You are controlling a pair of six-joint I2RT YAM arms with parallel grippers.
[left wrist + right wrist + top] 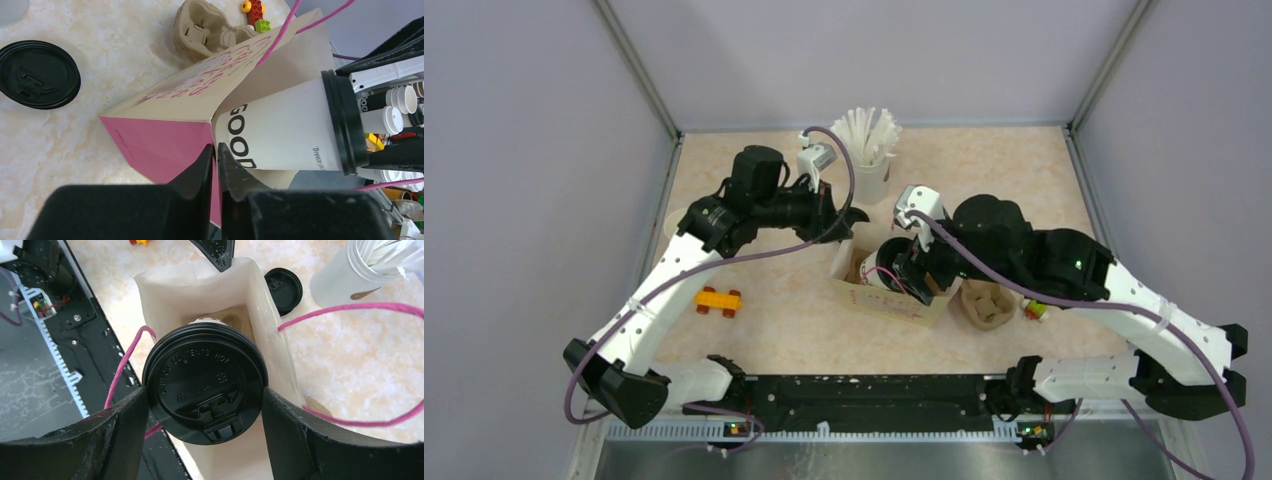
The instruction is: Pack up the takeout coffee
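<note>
The takeout coffee point(204, 382), a white cup point(290, 130) with a black lid, is held tilted in my right gripper point(205, 400). The fingers point(125, 425) press on both sides of the lid. The cup's base sits just inside the open mouth of a paper bag point(200, 290) with a pink side point(165, 145) and pink string handles. My left gripper point(216, 150) is shut on the bag's rim at its far corner. From above, the bag point(924, 308) stands mid-table, with the right gripper point(902, 272) over it and the left gripper point(849, 222) at its far-left corner.
A white cup of straws point(869, 160) stands behind the bag. A loose black lid point(39, 74) lies near it on the table. A brown pulp cup carrier point(986, 305) and a small toy point(1034, 310) lie right of the bag. A yellow-red toy brick point(718, 300) lies to the left.
</note>
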